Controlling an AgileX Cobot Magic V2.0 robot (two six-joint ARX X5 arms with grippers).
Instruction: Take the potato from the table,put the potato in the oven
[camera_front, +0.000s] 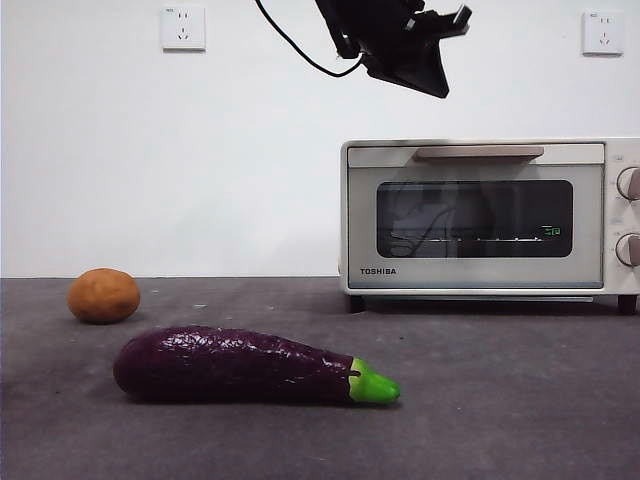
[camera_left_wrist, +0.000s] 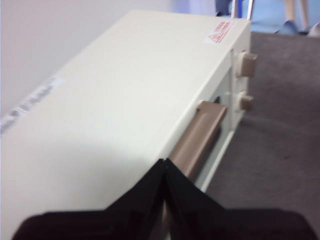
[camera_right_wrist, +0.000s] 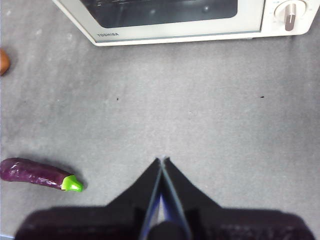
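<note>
The orange-brown potato (camera_front: 103, 296) lies on the dark grey table (camera_front: 520, 400) at the far left; the right wrist view catches only its edge (camera_right_wrist: 2, 61). The cream oven (camera_front: 480, 215) stands at the right with its door closed and its tan handle (camera_front: 478, 153) along the top. My left gripper (camera_front: 435, 85) hangs shut and empty above the oven; its wrist view looks down on the oven's top (camera_left_wrist: 140, 90) and the handle (camera_left_wrist: 200, 135), with the jaw tips (camera_left_wrist: 164, 162) pressed together. My right gripper (camera_right_wrist: 162, 160) is shut, high over bare table in front of the oven (camera_right_wrist: 175, 20).
A long glossy purple eggplant (camera_front: 240, 365) with a green stem lies in front of the potato, towards the table's near edge, also in the right wrist view (camera_right_wrist: 35, 172). Two knobs (camera_front: 629, 183) sit on the oven's right side. A white wall with sockets is behind.
</note>
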